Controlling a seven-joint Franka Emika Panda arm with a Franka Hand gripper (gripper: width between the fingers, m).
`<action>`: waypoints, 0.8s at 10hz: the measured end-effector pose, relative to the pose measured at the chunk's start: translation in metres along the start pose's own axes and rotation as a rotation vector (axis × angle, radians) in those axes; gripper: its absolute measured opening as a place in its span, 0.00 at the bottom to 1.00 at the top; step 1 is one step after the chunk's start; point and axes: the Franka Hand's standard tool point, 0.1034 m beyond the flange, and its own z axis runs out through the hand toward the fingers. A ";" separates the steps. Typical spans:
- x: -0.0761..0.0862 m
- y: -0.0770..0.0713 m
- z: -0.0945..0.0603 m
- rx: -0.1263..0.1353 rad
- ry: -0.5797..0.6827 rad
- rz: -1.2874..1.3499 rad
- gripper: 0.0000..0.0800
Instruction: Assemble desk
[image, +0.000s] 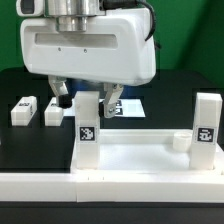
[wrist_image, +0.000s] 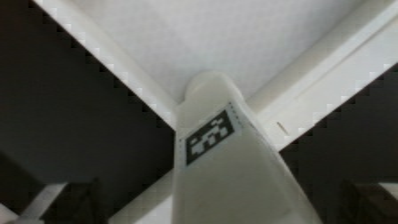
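Pincer jaws stand wide, one on each side of the top of the tagged leg, which stands upright on a corner of the slab; whether they touch it I cannot tell. The step in hand looks like seating this leg. The next move calls for closing on it and twisting it home. The far leg stands upright at the slab's other near corner. The loose legs lie off the slab on the surface. The arm points straight down.

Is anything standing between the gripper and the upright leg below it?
Nothing visible does. The leg stands on the desk slab, between the open jaws of the gripper, and only bare gaps show on both of its sides.
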 end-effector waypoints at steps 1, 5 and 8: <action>0.000 0.000 0.000 -0.007 0.001 -0.101 0.81; 0.006 -0.006 -0.006 -0.052 0.005 -0.615 0.81; 0.005 -0.006 -0.005 -0.050 0.007 -0.491 0.36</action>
